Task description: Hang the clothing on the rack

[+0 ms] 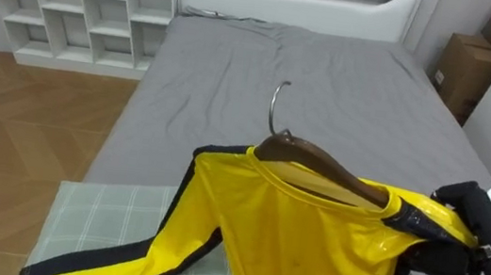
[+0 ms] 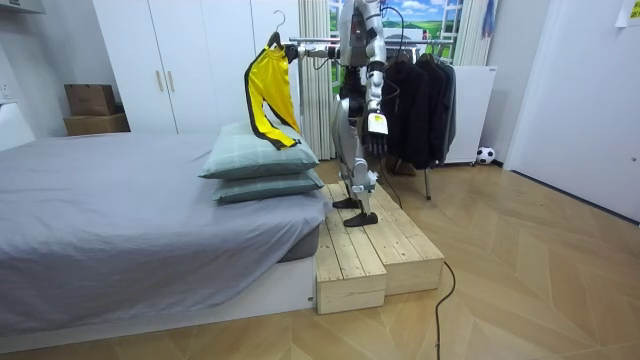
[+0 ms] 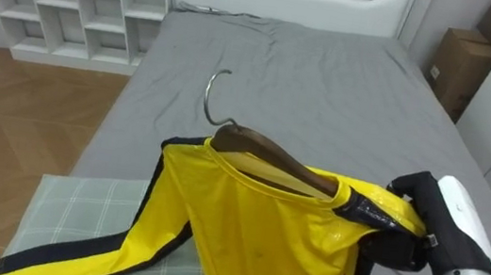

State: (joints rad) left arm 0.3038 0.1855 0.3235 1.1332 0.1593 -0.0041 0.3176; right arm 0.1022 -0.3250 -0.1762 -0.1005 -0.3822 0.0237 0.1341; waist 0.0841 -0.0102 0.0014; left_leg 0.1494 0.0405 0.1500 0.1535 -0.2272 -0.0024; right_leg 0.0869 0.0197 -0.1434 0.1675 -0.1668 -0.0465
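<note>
Carefully, since the right hand [image 1: 460, 227] grips one shoulder end of the wooden hanger [image 1: 318, 162] holding the yellow top [image 1: 298, 244] above the bed [image 1: 331, 68], keep the hook [image 1: 275, 103] upright and lift the trailing sleeve [image 1: 115, 258] clear of the pillow [image 1: 88, 217] before turning toward the dark clothes [image 2: 420, 100].

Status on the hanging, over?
Right hand grips yellow jacket at shoulder, on wooden hanger. Left hand down at side. Jacket over pillows; dark clothes hang behind robot.

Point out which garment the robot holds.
The yellow top, on a hanger, gripped at its shoulder by the right hand. The other garments are dark and hang behind the robot.
</note>
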